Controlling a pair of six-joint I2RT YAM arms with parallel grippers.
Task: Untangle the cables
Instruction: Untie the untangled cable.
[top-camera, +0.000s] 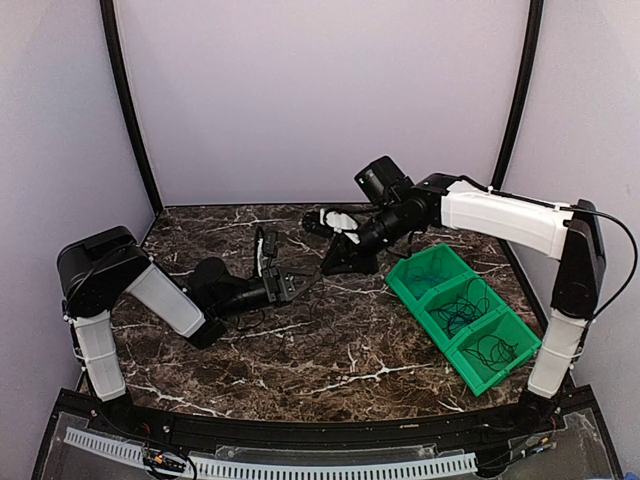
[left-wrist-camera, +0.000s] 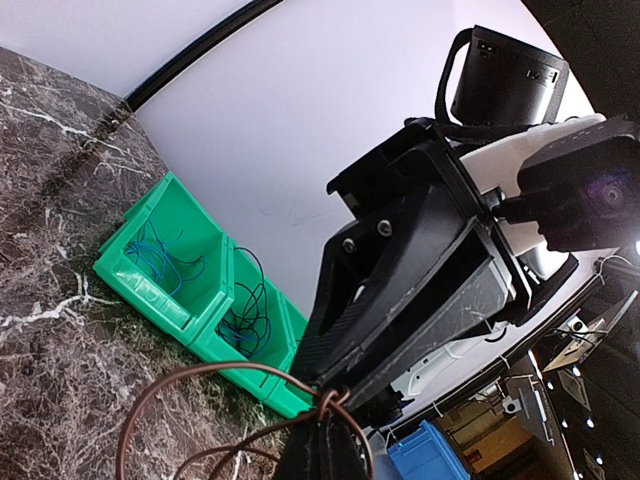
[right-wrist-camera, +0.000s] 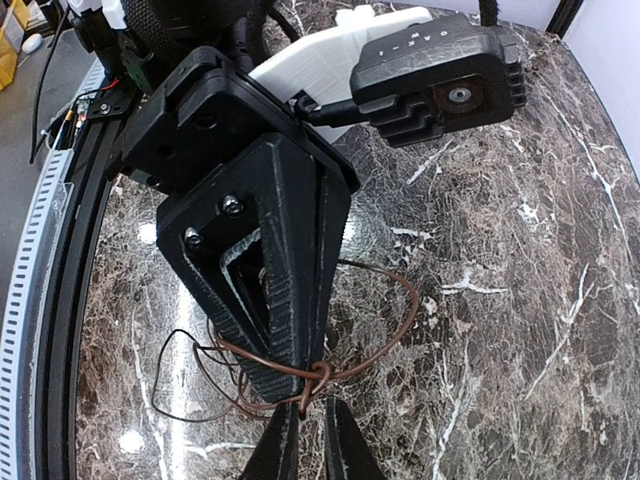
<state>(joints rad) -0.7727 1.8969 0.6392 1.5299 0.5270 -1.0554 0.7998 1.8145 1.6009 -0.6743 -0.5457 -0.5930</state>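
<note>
Left gripper: my left gripper (right-wrist-camera: 290, 385) is clamped fully shut, its tips pinching the brown cable (right-wrist-camera: 318, 373) right at a knot.
Right gripper: my right gripper (left-wrist-camera: 322, 388) faces the left one tip to tip. Its fingers are drawn almost together and close on the same knot from the other side.
Brown cable: it is held between both grippers above the middle of the worktop (top-camera: 300, 350), somewhat nearer the far edge. One rounded loop bulges out from the knot, and thinner strands trail down toward the marble surface.
Green bins: a row of three joined green bins (top-camera: 497, 381) sits on the worktop along its right edge, set at a slant.
Blue cable: the blue cable (top-camera: 432, 272) lies coiled in the bin farthest from my bases.
Black cables: the black cables (top-camera: 465, 312) lie coiled in the middle bin and the nearest bin.
</note>
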